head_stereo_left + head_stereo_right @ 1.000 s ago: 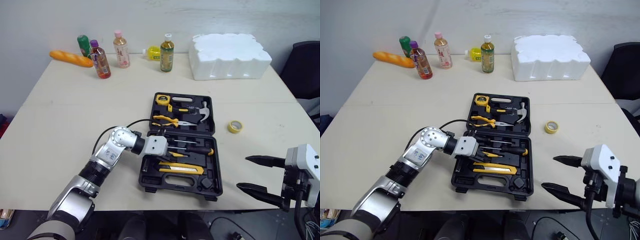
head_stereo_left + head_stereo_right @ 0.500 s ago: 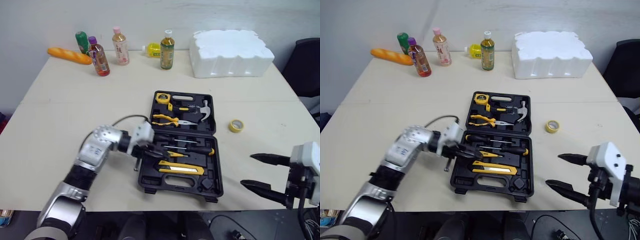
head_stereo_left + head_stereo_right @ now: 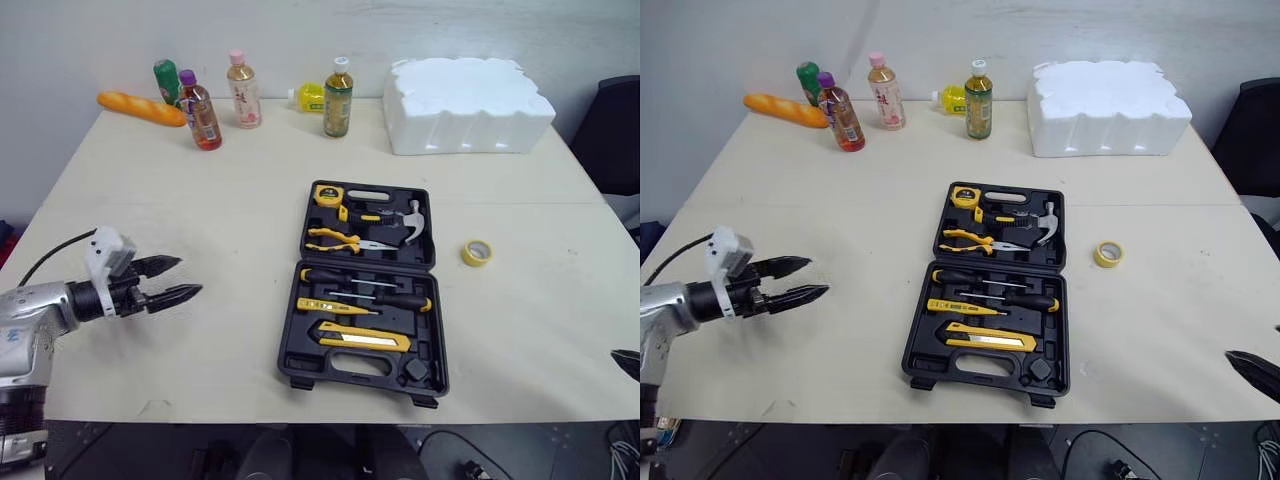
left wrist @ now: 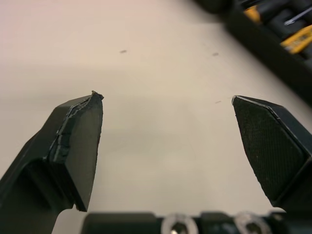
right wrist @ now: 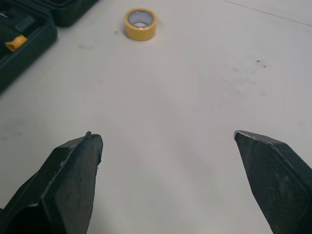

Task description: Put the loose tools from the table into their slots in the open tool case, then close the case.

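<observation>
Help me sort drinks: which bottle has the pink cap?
The pale bottle between the purple-capped bottle and the white-capped bottle; no other cap is pink.

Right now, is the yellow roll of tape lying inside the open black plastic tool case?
No, the yellow roll of tape lies on the beige table, apart from the black tool case, to its right.

Orange-brown bread loaf (image 3: 140,108) laid at far left, near wall. Green bottle (image 3: 166,82) stood just behind its right end. Purple-capped bottle (image 3: 199,112) with red liquid placed just beside same end. Pink-capped bottle (image 3: 243,90) stood further right, apart. Yellow bottle (image 3: 308,97) laid on side, white-capped amber bottle (image 3: 338,98) upright just beside it. White foam block (image 3: 468,104) set at far right. Black chair (image 3: 615,135) seen beyond right edge.
</observation>
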Controlling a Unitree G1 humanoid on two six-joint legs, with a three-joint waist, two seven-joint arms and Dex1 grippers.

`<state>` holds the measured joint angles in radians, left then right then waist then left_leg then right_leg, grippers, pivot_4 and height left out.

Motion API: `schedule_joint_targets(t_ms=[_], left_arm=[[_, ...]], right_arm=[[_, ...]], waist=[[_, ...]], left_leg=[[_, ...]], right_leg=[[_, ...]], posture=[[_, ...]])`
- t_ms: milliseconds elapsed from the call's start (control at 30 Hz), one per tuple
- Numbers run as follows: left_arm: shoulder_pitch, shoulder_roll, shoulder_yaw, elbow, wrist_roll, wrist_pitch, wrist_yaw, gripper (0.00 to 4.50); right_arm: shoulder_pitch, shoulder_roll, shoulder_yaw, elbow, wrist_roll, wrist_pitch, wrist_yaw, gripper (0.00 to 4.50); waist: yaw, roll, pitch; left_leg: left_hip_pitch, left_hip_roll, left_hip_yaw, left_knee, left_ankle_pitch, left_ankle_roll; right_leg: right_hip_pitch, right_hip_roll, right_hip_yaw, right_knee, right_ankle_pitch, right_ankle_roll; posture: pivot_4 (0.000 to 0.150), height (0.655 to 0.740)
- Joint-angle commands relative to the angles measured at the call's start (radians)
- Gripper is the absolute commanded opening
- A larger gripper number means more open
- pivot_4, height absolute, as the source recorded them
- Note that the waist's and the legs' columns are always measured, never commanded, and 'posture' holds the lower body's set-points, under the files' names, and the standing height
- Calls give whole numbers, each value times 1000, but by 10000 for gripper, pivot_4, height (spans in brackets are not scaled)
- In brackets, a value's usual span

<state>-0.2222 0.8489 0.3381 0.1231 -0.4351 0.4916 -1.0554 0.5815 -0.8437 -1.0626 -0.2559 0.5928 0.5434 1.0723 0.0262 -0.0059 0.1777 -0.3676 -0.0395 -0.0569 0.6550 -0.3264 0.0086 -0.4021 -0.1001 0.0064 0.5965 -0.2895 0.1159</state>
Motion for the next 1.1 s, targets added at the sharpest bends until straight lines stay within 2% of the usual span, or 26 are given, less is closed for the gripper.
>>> schedule_joint_targets(t_ms=[33, 200, 267, 333, 467, 600, 733, 900, 1100], left_arm=[[-35, 6, 15, -27, -46, 3, -18, 44826], [-80, 6, -41, -123, -89, 47, -50, 44826], [-155, 28, -93, -225, -164, 109, -124, 44826], [-252, 63, -146, -315, -228, 143, -223, 44826], [-368, 51, -187, -319, -254, 150, -248, 44826], [-426, 22, -183, -321, -299, 181, -225, 44826], [-434, 4, -159, -341, -340, 222, -184, 44826], [-400, -2, -150, -360, -330, 202, -149, 44826], [-380, -5, -149, -381, -333, 198, -123, 44826]], right_arm=[[-33, -16, 12, 40, -26, -74, 8, 45000], [-111, -81, 82, 93, -40, -106, 40, 45000], [-193, -191, 179, 136, -47, -112, 105, 45000], [-340, -332, 349, 232, -75, -134, 177, 45000], [-607, -416, 631, 377, -149, -183, 232, 45000], [-944, -354, 903, 499, -272, -179, 221, 45000], [-1191, -253, 1074, 633, -391, -180, 206, 45000], [-1385, -119, 1235, 738, -515, -169, 205, 45000], [-1491, -37, 1297, 879, -584, -223, 223, 45000]], waist=[[-1, 0, 0], [-2, 1, 0], [-6, 0, 1], [-17, -1, 4], [-29, 2, 3], [-40, 2, 5], [-49, 2, 8], [-52, 3, 8], [-46, 3, 8]], left_leg=[[0, 0, 0, -1, 0, 0], [-1, 0, 2, -4, 2, -2], [-1, 0, 3, -4, 3, -5], [-2, -1, 7, 0, 5, -6], [0, 0, 10, 0, 5, -5], [-2, 1, 12, -1, 8, -9], [-5, 1, 12, 4, 8, -9], [-6, 0, 13, 7, 8, -9], [-9, 0, 12, 7, 8, -9]], right_leg=[[0, 0, 0, 0, 0, 0], [-5, 1, 1, 1, 0, 0], [-6, 2, 1, 2, 0, 0], [-7, 2, 1, 6, 1, 1], [-6, 4, -1, 5, 3, 1], [-11, 7, 0, 8, 2, 0], [-14, 6, 1, 12, 2, 0], [-15, 6, 1, 13, 2, 0], [-17, 6, 0, 17, 2, 0]], posture=[[1500, 7383], [1500, 7383], [1500, 7383], [1500, 7383], [1500, 7383], [1500, 7383], [1500, 7383], [1500, 7383], [1500, 7383]])
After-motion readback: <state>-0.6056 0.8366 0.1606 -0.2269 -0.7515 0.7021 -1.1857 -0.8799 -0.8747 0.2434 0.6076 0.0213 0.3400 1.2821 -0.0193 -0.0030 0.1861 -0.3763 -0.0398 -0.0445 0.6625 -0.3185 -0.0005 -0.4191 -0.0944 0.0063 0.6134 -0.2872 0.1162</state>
